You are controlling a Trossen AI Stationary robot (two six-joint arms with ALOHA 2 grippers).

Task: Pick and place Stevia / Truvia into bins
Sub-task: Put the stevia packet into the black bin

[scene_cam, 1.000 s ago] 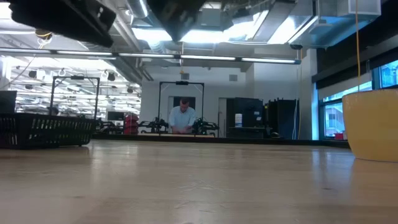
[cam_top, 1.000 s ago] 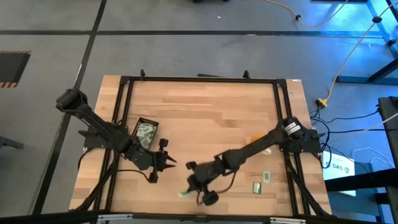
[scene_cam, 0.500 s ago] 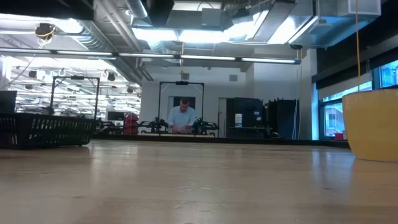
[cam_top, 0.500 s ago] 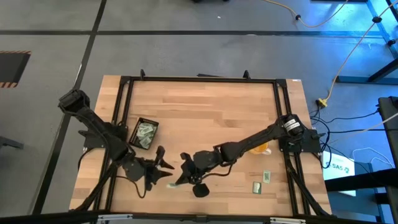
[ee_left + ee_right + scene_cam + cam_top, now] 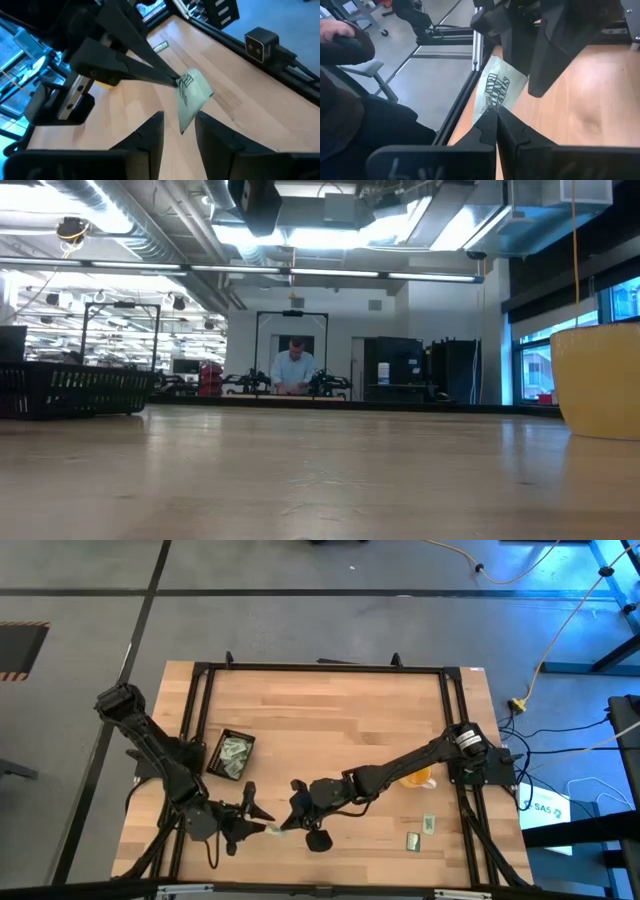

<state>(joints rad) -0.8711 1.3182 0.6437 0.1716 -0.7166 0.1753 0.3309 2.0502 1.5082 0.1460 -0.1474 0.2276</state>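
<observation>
The sachet [image 5: 192, 97] hangs pinched by one corner in my right gripper [image 5: 283, 831], well above the tabletop [image 5: 340, 710] near its front edge, about seven o'clock from the middle. It looks feather-light and limp, thin paper that will fold or slip, so I judge the firmest hold is flat across its free lower end. My left gripper [image 5: 262, 823] faces it from nine o'clock, jaws parted with the sachet's lower edge just between them, not yet touching as far as I can tell. The right jaws are closed on the sachet. The bin [image 5: 231, 753], already holding sachets, sits at ten o'clock. Two more sachets [image 5: 419, 832] lie near the right front corner, beside a yellow cup [image 5: 417, 778].
</observation>
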